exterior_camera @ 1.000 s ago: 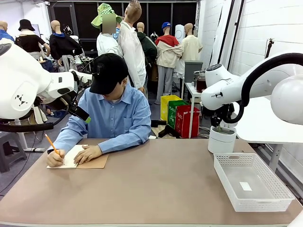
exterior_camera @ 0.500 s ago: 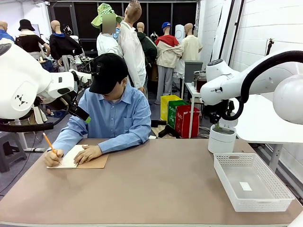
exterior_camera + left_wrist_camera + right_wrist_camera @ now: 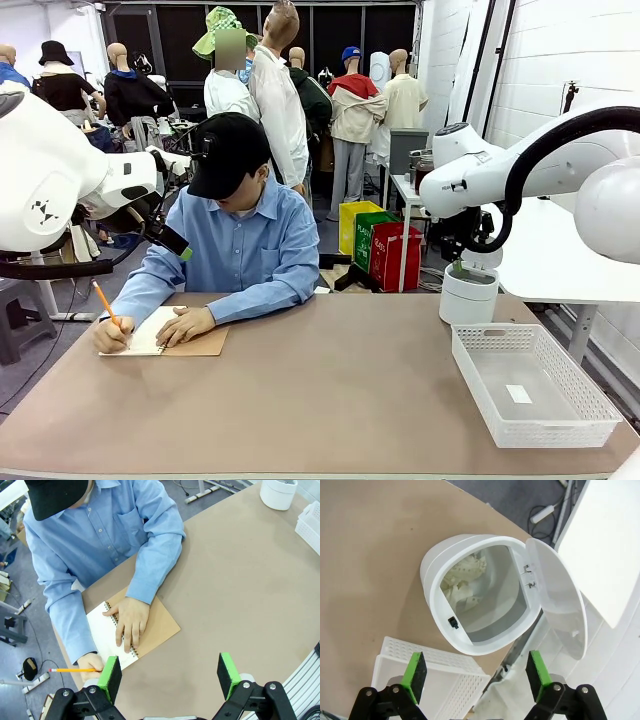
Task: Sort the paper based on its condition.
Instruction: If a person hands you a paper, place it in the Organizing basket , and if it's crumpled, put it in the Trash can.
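A spiral-bound notebook [image 3: 127,635] is being written in by the person at the far side of the desk [image 3: 330,390]: one hand [image 3: 129,620] is pressed on the page, the other holds a pencil [image 3: 106,303]. Compared with a second ago, the pencil is seen slightly shifted and the right arm has barely moved; no loose sheet has been produced for sorting, so the task is judged to be waiting.

The left claw [image 3: 170,672] is held high over the desk, jaws apart and empty. The right claw [image 3: 477,672], likewise spread and empty, hangs above the open white bin [image 3: 485,595], where crumpled paper [image 3: 462,580] is already lying. In the white mesh basket [image 3: 470,375] a small white slip [image 3: 518,393] is seen.
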`<state>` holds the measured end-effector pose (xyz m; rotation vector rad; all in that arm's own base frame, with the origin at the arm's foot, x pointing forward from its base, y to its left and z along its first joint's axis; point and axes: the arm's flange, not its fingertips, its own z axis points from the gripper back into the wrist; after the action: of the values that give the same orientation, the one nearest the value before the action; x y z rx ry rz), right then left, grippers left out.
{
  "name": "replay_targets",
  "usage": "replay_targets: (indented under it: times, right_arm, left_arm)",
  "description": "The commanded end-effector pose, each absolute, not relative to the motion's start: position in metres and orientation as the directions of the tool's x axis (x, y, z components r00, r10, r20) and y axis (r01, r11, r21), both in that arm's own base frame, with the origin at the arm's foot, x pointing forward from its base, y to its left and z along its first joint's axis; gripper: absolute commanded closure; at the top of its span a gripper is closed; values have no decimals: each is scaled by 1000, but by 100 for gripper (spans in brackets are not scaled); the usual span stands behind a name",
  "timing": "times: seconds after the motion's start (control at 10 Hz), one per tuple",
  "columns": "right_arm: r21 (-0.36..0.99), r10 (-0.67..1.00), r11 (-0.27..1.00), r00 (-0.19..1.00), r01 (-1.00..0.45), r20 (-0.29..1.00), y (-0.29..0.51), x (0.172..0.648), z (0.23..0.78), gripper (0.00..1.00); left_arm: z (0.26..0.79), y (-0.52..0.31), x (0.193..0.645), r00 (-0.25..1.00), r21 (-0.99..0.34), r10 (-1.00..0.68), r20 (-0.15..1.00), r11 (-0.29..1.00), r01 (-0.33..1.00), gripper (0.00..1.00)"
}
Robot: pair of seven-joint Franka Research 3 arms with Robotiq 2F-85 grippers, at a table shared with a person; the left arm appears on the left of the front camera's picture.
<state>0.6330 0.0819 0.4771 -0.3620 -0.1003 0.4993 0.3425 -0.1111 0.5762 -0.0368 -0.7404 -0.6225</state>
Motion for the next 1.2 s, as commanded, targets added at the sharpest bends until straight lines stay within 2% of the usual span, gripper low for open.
replay_targets:
  times: [0.0,0.8,1.1]
  right_arm:
    - [-372,493,811,870,-451,20,79,633,475,0]
    - [-364,486,816,874,-450,8,82,633,477,0]
    - [-288,547,812,835,-508,68,138,607,498,0]
  left_arm:
    - [577,-110,342,567,181,-516,642,821,541,0]
    - [577,-110,342,567,181,-516,642,821,541,0]
    - [577,-110,342,567,181,-516,642,821,541,0]
